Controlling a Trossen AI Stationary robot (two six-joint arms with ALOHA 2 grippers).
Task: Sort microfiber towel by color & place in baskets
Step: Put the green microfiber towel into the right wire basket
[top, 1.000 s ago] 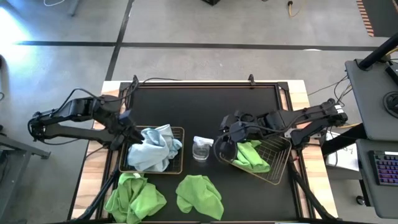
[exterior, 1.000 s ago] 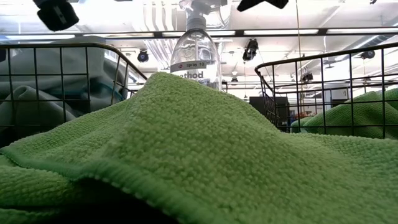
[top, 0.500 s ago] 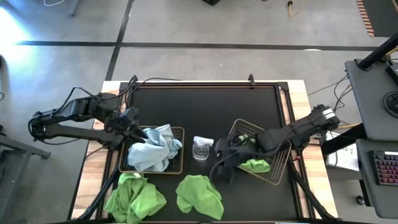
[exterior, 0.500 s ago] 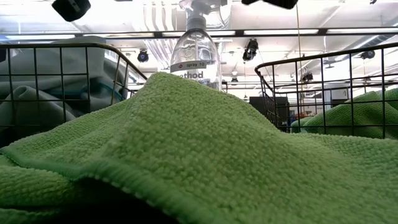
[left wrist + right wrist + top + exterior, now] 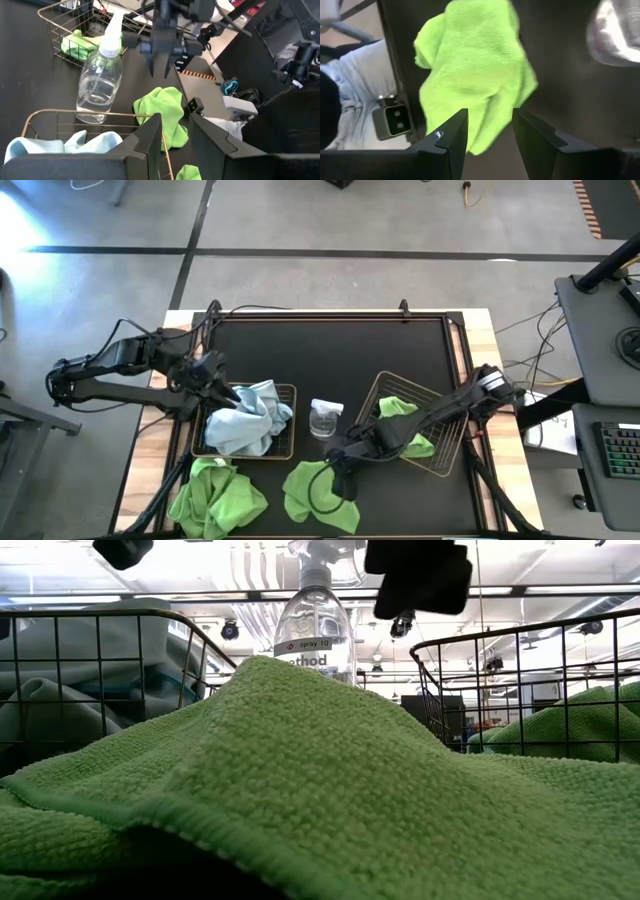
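Black matting covers our table [image 5: 330,350], which has pale wood showing at its side edges and a grey floor beyond. Nearest the front edge we see two loose lime green towels: one bunched at the front left [image 5: 215,495], and one near the middle [image 5: 320,495], which fills the foreground of the low view [image 5: 300,790].

Our right gripper [image 5: 340,475] hangs directly over that middle green towel. Its fingers [image 5: 447,140] stand apart and hold nothing; in the right wrist view the green cloth [image 5: 475,75] lies below and between them, and we cannot tell whether they touch it.

One step back sits the left basket [image 5: 290,425], holding a crumpled pale blue towel [image 5: 250,415]. Our left gripper [image 5: 225,390] hovers at that basket's far left corner, well above the blue cloth. Its fingers [image 5: 150,137] show a narrow gap with nothing between them.

Between the baskets stands a clear spray bottle [image 5: 325,418], which in the left wrist view [image 5: 100,75] is upright with a white trigger top. To its right the right basket [image 5: 450,445] sits turned at an angle, with a green towel [image 5: 405,430] inside under the right arm.

Beyond the table's right side we see a dark desk [image 5: 600,330] and a keyboard [image 5: 620,450].
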